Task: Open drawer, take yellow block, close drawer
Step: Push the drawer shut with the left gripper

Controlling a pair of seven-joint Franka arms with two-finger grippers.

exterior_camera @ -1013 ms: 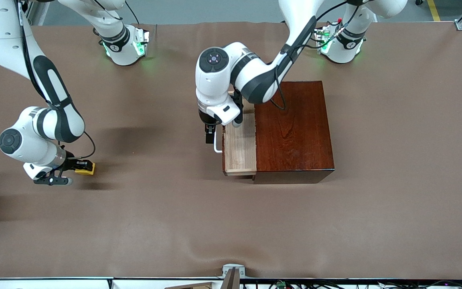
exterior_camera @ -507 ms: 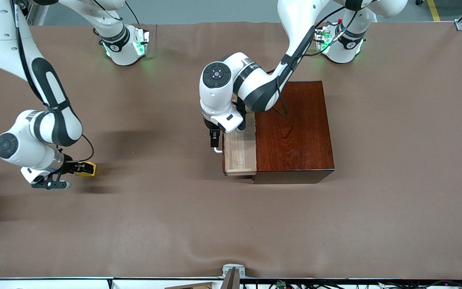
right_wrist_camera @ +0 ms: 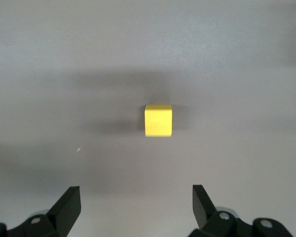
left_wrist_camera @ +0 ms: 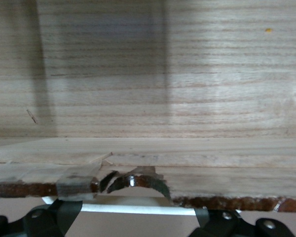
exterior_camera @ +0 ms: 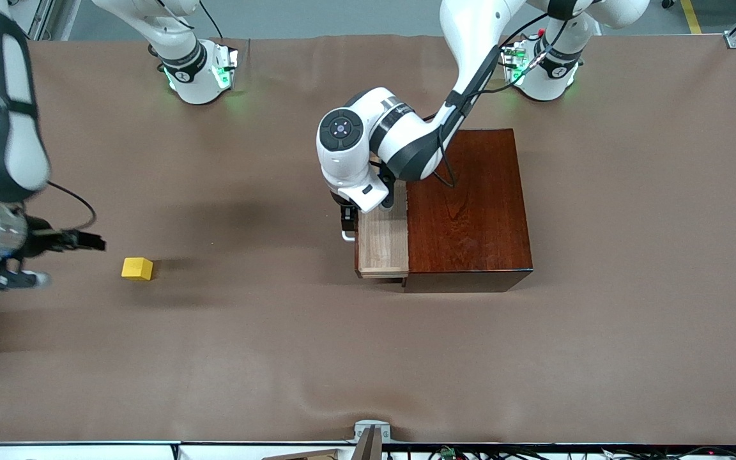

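Drawer (exterior_camera: 382, 246) sits partly pulled out of the mahogany box (exterior_camera: 467, 204) in the front view, pale wood tray showing, open end toward the right arm's end of the table. Tray interior visible here looks bare. White handle (exterior_camera: 346, 236) pokes out at the drawer front, w/ the left gripper (exterior_camera: 346, 220) right at it; left arm reaches down from its base over the box corner. Can't tell from this view whether its fingers are clamped on the bar or just beside it. Yellow block (exterior_camera: 137, 268) rests on the brown table cover (exterior_camera: 368, 358), well apart from the box, toward the right arm's end. Right gripper (exterior_camera: 80, 243) hangs up in the air near the block, nothing in it, over the cover at that end of the table.

Left wrist view: light-wood drawer floor (left_wrist_camera: 148, 74) fills most of the pic, front edge w/ dark reddish strip below it, white bar (left_wrist_camera: 138, 209) running across just beside the fingertips (left_wrist_camera: 54, 217). Fingers sit either side along the bar, spread apart; not gripping it.

Right wrist view: block (right_wrist_camera: 158, 120) lies alone on the cover, between and ahead of the two fingers (right_wrist_camera: 69, 205), which are spread wide, released, not touching it.
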